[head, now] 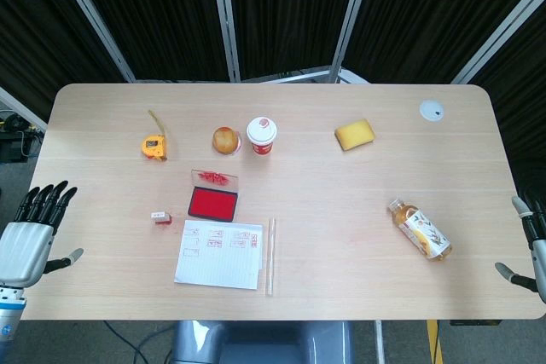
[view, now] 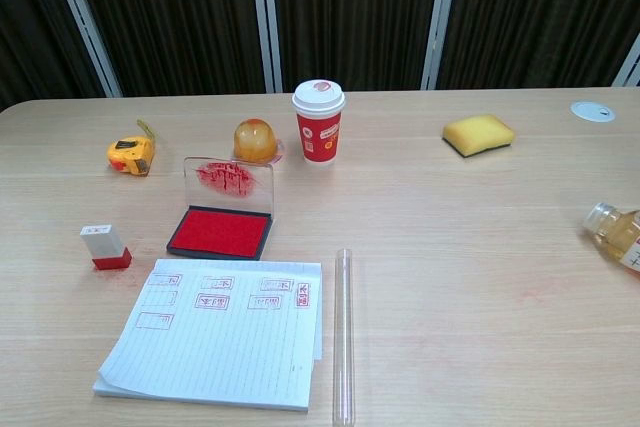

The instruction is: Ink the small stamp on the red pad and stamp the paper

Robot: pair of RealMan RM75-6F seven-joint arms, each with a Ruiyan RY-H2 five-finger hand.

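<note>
Dark curtain panels w/ pale metal frames back a light wood counter (head: pixel 341 202).

Left robot hand (head: pixel 32 232) hangs off the counter's left edge near the front-left corner, fingers spread apart, grasping nothing. Right robot hand (head: pixel 529 240) shows only partly at the right edge near the front-right corner; fingers look apart w/ nothing in them, but most of it is cut off by the frame. Chest view shows neither.

Small stamp (head: pixel 160 218) (view: pixel 104 246) stands upright on the counter, white body, red base, front-left area. It sits well apart from the left robot hand, further in from the left edge, & far across the counter from the right one. Nothing touches it.

Red pad (head: pixel 212 203) (view: pixel 220 232) lies just beside the stamp, toward the counter's middle, clear lid (view: pixel 228 185) raised upright at its back w/ red smears. Paper (head: pixel 219 253) (view: pixel 222 332), a lined pad, lies directly in front of the red pad near the front edge, several red stamp marks along its top rows. Clear tube (head: pixel 271 256) (view: pixel 343 337) lies alongside the paper's right side.

Toward the back: yellow tape measure (head: pixel 153 146) back-left, orange round item (head: pixel 225 140) next to red paper cup w/ white lid (head: pixel 262 135), yellow sponge (head: pixel 355 134) right of centre, white disc (head: pixel 432 110) near back-right corner. Tea bottle (head: pixel 419 229) lies on its side toward the right edge, near the right robot hand but not touching.
</note>
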